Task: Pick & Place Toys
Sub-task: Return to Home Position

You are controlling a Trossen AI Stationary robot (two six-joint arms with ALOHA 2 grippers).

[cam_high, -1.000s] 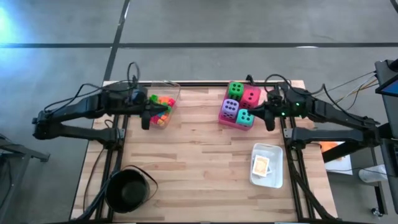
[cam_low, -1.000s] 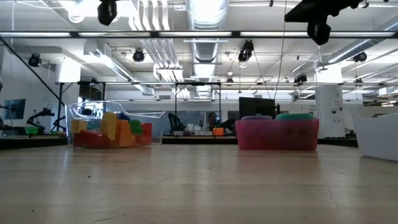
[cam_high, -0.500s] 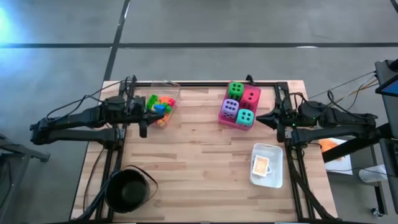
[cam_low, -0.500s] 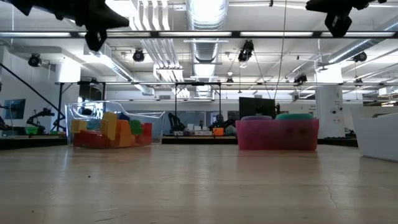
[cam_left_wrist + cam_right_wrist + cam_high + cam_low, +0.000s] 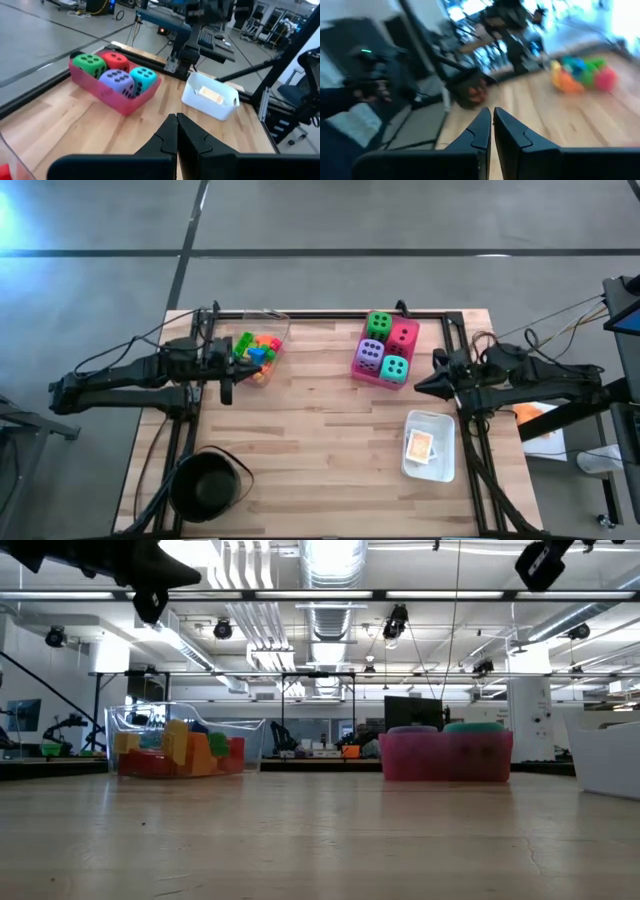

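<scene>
Green [image 5: 379, 323], pink-red [image 5: 404, 335], purple [image 5: 370, 352] and teal [image 5: 394, 367] dice sit packed together in a pink tray [image 5: 114, 98] at the far right. Small coloured blocks [image 5: 259, 348] lie in a clear tray [image 5: 180, 745] at the far left. A picture card [image 5: 420, 445] lies in a white tray [image 5: 445, 470]. My left gripper [image 5: 226, 388] hovers shut at the table's left edge, beside the clear tray. My right gripper [image 5: 419, 387] hovers shut at the right edge, between the pink and white trays. Both hold nothing.
A round black pot [image 5: 205, 485] stands at the near left corner. Bare wooden tabletop [image 5: 320, 440] stretches between the trays and toward the near edge. Black frame rails run along the table's left, right and far edges.
Both grippers have moved, staying shut. My left gripper has sunk and moved a little toward the near edge. My right gripper has pulled away from the pink tray toward the right edge and swung toward the near edge.
</scene>
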